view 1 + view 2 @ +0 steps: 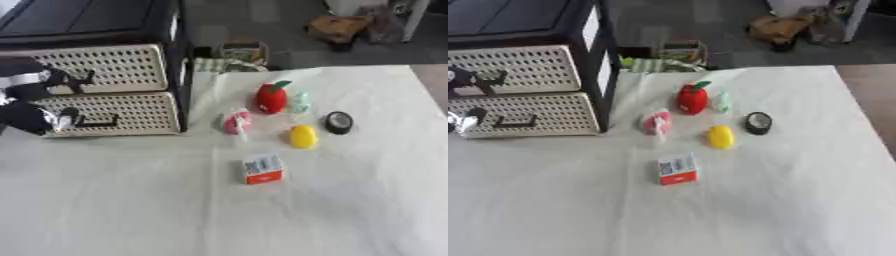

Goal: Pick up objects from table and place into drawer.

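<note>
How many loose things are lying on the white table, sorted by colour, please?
Red: 2, the red fruit toy and the red-and-white box
Pink: 1, the pink packet
Yellow: 1, the yellow lemon toy
Pale green: 1, a small pale green thing
Black: 1, the black round thing
Total: 6

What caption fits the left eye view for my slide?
Left hand at the upper drawer handle; red fruit toy, yellow lemon, small box wait on table.
</note>
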Motion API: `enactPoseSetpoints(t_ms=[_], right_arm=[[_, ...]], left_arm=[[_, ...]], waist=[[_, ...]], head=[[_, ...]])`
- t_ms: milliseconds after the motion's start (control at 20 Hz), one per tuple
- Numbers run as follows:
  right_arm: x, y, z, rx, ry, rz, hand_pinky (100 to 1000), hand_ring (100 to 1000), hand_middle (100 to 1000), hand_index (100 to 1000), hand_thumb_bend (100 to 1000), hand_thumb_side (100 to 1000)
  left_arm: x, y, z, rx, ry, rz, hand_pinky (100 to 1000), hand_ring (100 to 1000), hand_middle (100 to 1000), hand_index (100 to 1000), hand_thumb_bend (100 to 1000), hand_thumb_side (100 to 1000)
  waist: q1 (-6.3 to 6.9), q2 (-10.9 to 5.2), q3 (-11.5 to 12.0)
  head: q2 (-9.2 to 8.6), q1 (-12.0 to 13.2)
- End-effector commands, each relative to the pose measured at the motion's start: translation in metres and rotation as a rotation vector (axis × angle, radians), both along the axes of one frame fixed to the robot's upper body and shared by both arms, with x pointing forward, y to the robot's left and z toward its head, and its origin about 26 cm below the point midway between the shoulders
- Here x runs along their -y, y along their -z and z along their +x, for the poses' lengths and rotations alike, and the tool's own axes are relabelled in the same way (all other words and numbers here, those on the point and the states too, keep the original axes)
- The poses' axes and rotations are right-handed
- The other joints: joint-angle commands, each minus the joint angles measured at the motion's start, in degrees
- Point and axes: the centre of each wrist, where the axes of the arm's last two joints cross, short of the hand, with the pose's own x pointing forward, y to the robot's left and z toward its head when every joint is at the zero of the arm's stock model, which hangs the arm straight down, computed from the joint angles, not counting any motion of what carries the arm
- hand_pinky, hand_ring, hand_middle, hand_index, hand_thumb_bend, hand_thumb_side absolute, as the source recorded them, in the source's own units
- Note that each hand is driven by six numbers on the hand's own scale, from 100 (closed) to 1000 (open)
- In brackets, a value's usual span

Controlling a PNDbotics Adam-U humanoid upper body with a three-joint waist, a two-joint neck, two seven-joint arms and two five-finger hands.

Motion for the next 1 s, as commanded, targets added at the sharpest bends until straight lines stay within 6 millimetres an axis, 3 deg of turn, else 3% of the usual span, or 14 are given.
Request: enactPoseSetpoints(t_ms=[50, 300, 1000], right_arm=[[0.001, -0.008, -0.004, 0.026, 0.004, -0.013, 714, 578, 523, 721, 416, 794], [0.001, -0.007, -0.004, 0.023, 0.003, -0.011, 715, 578, 523, 720, 416, 791], [0.001, -0.008, -0.003, 0.029, 0.003, -0.004, 716, 579, 521, 720, 421, 790]], left_arm=[[-0.005, -0.031, -0.019, 0.082, 0.002, -0.010, 100, 100, 100, 935, 105, 408], [-0.007, -0.039, -0.028, 0.139, -0.030, -0.020, 100, 100, 100, 924, 105, 408], [-0.010, -0.021, -0.012, 0.104, -0.081, -0.013, 100, 100, 100, 941, 105, 408]], waist=[[-0.18, -1.47, 0.1], [-0.16, -1.61, 0.2], [-0.39, -1.16, -0.3]], head=[[-0.66, -0.1], [-0.82, -0.1], [-1.47, 0.1]])
